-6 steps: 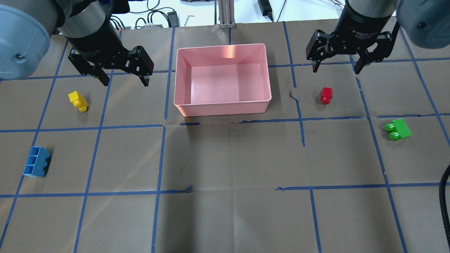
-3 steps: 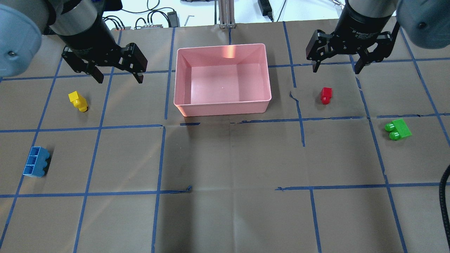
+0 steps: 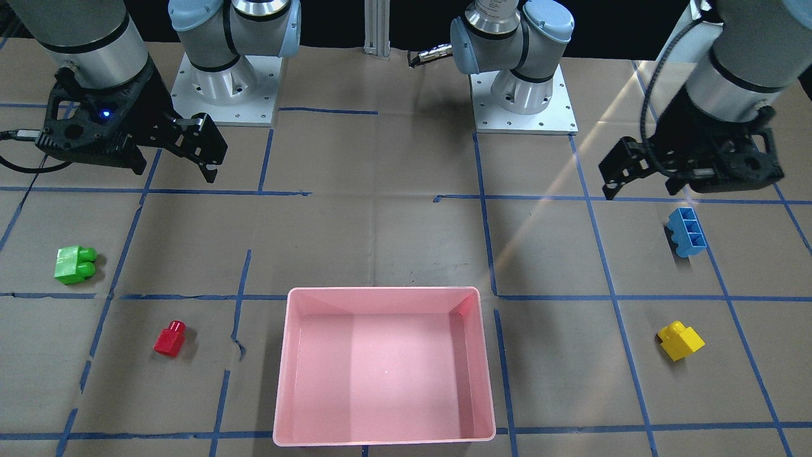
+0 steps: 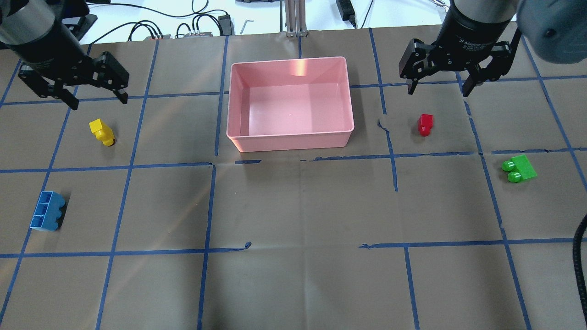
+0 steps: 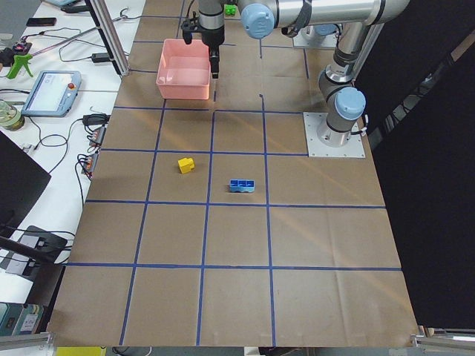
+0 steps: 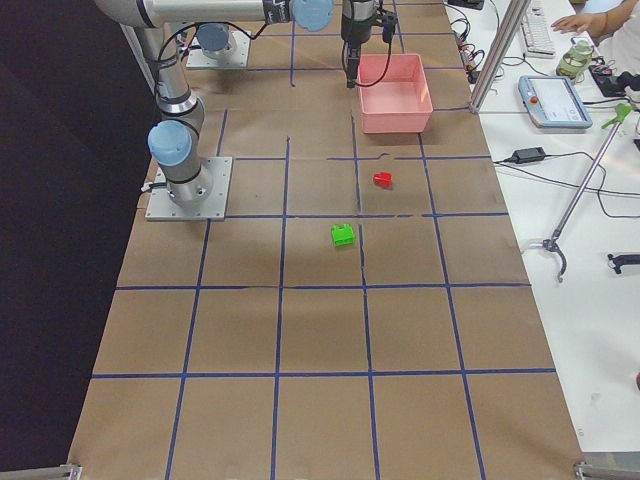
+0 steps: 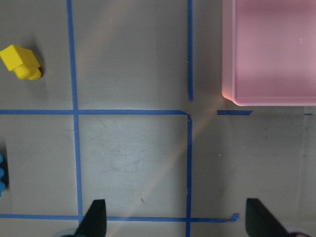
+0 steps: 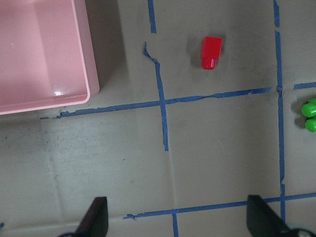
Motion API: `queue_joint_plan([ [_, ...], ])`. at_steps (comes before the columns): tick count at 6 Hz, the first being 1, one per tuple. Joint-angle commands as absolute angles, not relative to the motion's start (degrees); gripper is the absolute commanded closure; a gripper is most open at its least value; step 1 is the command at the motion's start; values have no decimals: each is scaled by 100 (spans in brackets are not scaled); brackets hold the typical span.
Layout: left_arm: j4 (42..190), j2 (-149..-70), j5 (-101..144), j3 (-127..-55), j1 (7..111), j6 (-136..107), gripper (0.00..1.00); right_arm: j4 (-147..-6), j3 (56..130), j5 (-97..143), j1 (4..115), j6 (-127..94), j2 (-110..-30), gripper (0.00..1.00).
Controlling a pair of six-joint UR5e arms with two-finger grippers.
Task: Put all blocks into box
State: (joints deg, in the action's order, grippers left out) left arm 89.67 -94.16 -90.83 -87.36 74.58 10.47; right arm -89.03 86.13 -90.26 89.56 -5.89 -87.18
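Hovering empty, jaws spread ready to straddle a brick: left gripper (image 4: 98, 103) aloft over the side holding yellow brick (image 4: 102, 131) and blue brick (image 4: 47, 217) | right gripper (image 4: 438, 91) likewise over red brick (image 4: 425, 124) and green brick (image 4: 519, 168) | box (image 4: 289, 137) central, reachable from either side, no brick inside yet.

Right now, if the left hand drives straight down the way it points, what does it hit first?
Likely bare table paper by a tape crossing; yellow block, blue block and box sit off to the sides of the left hand.
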Motion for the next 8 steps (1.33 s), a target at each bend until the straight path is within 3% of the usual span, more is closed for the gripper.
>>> queue_joint_plan([
  [1, 8259, -9938, -9070, -8920, 6430, 2446, 1, -8903, 8613, -9026, 8956, -589, -8719, 0],
  [4, 6876, -10527, -9026, -9595, 5575, 3936, 1, -8965, 8622, -9105, 8633, 672, -8666, 0],
  [6, 6172, -10573, -9061, -10673, 4785, 4692, 1, -8947, 8718, -9070, 7521, 2117, -8631, 0],
  [8, 5758, -10600, -9114, -11300, 4492, 5034, 1, -9418, 9217, -9070, 6482, 3257, -8631, 0],
])
